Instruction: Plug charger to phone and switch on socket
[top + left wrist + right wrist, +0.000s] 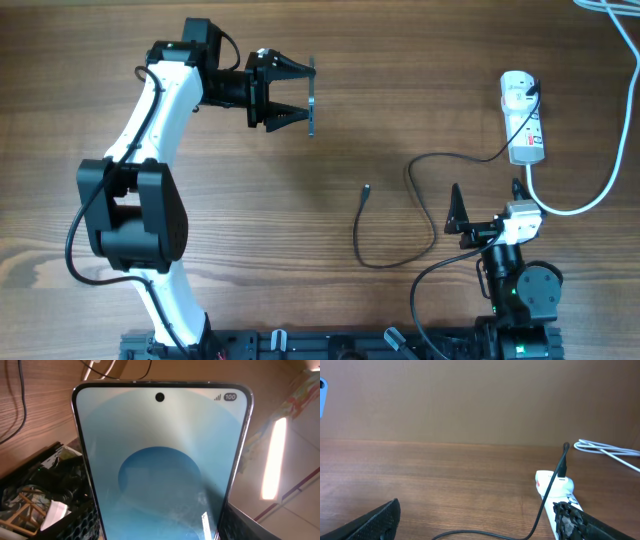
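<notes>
Toward the far edge, my left gripper (303, 95) clamps the phone (312, 100), right gripper (486, 205) spread empty near-right; next: grab charger tip (367, 189), plug in.

Bare wooden counter (280, 220) lies open mid-scene. Toward the far side, the phone (160, 470) is held on edge in the left pincer (300, 95). At right, the black charger (366, 190) loops toward the socket (524, 118) beside a white cord (590, 205), seemingly hemming the parted right pincer (456, 215).
</notes>
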### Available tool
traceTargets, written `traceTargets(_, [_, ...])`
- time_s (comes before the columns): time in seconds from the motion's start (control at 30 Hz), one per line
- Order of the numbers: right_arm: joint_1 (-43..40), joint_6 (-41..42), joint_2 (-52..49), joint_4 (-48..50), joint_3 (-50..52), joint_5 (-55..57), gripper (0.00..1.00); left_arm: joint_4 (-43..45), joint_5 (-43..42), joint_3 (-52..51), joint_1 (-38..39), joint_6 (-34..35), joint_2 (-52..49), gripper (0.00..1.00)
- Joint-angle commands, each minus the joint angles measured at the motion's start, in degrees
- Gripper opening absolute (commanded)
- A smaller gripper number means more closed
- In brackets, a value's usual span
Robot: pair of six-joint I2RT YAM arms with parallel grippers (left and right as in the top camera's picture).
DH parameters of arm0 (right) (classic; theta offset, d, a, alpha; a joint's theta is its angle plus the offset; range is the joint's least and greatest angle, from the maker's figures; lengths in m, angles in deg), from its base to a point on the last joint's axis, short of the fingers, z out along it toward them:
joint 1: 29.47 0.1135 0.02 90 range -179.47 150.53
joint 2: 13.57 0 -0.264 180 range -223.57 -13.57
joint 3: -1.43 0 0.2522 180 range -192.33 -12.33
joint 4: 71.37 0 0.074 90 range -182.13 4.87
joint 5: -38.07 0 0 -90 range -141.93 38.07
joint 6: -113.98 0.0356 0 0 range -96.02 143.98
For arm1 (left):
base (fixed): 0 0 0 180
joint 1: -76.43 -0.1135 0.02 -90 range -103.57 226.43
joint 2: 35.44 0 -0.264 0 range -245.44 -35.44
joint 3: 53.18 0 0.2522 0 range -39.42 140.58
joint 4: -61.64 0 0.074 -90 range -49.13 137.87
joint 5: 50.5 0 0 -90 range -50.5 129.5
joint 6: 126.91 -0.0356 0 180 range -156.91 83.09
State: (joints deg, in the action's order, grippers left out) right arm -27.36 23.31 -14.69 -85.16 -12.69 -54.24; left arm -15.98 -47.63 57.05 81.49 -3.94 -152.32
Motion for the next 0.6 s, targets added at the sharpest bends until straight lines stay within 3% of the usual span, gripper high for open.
traceTargets(0.0, [0.3,0.7,0.3,0.2,0.1,0.4,1.00,0.0,-3.2,0.0,-0.5,0.5,2.3,0.66])
traceTargets(0.2, [0.3,0.8,0.3,0.2,0.1,0.4,1.00,0.0,-3.2,0.0,-0.5,0.5,2.3,0.65])
traceTargets(0.23, [0.3,4.8,0.3,0.7,0.1,-2.6,1.00,0.0,-3.2,0.0,-0.5,0.5,2.3,0.66])
traceTargets(0.4, [0.3,33.2,0.3,1.5,0.1,-13.9,1.00,0.0,-3.2,0.0,-0.5,0.5,2.3,0.66])
traceTargets(0.5, [0.3,61.3,0.2,1.4,0.1,-14.3,1.00,0.0,-3.2,0.0,-0.5,0.5,2.3,0.66])
traceTargets(0.57, [0.3,75.4,0.1,1.9,0.1,-15.0,1.00,0.0,-3.2,0.0,-0.5,0.5,2.3,0.66])
